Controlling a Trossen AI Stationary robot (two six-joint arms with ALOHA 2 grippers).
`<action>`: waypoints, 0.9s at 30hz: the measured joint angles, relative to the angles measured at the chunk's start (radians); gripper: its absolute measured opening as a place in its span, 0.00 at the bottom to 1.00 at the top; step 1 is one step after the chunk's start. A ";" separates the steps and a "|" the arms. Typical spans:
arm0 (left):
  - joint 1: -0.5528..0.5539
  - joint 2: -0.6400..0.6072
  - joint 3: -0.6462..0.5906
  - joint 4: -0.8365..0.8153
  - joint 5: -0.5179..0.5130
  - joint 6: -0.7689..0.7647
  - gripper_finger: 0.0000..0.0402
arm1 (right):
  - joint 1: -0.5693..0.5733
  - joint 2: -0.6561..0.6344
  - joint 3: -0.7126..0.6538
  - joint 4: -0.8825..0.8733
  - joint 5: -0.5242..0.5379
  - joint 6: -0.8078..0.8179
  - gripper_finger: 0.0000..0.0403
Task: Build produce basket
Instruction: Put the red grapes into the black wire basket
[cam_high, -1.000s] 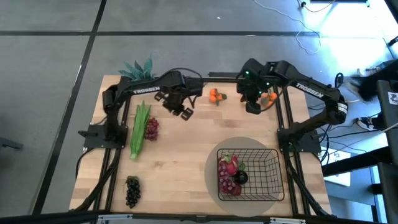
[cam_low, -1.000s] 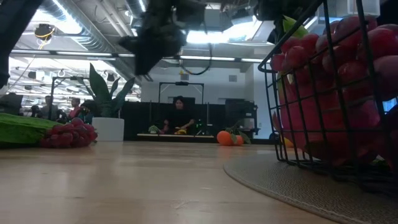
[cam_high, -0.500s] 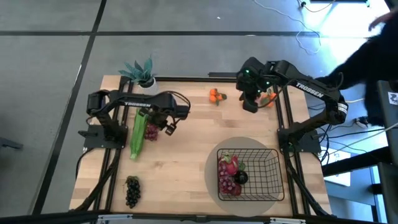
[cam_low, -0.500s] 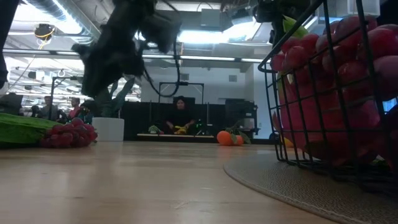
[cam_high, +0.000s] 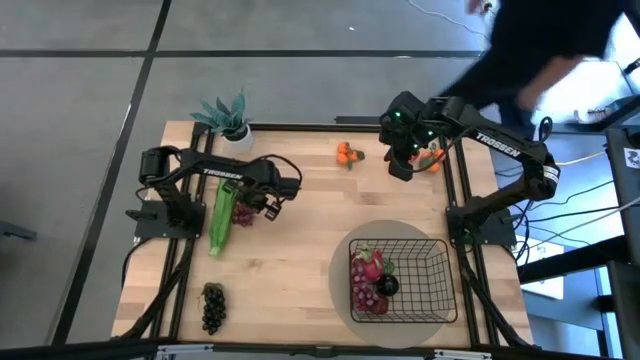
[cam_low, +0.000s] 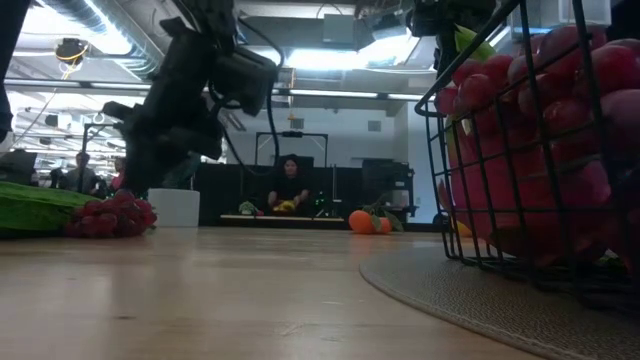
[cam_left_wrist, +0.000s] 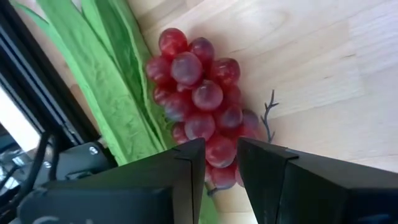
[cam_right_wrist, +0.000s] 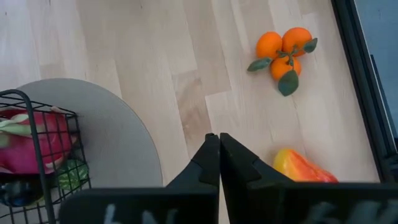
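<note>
The black wire basket (cam_high: 440, 290) stands on a round grey mat (cam_high: 340, 262) at the near right. It holds a pink dragon fruit (cam_high: 368, 264) and purple grapes (cam_high: 364, 298). A red grape bunch (cam_left_wrist: 199, 93) lies against a long green stalk (cam_high: 224, 205) at the left. My left gripper (cam_left_wrist: 221, 146) hangs just above that bunch, pointing down. Its fingers are a little open and hold nothing. My right gripper (cam_right_wrist: 219, 138) is shut and empty, high over the far right. Tangerines (cam_right_wrist: 283, 50) and a red-yellow mango (cam_right_wrist: 301, 167) lie on the table below it.
A dark grape bunch (cam_high: 212, 307) lies at the near left. A spiky plant in a white pot (cam_high: 228, 115) stands at the far left corner. A person (cam_high: 540, 50) moves beyond the table's far right. Bare wood lies between the stalk and the mat.
My left gripper has come down from the far middle of the table toward its left and near side, and now hangs over the red grape bunch. A person has moved in beyond the far right corner.
</note>
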 joint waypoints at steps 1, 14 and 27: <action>0.000 0.000 -0.003 0.001 0.000 -0.001 0.20 | 0.000 0.000 0.000 0.000 0.000 0.000 0.00; -0.009 0.000 -0.008 0.015 0.010 -0.003 0.20 | 0.000 0.000 0.000 0.000 0.000 0.000 0.00; -0.010 0.000 -0.008 0.003 0.008 -0.029 0.20 | 0.000 0.000 0.000 -0.001 0.000 0.000 0.00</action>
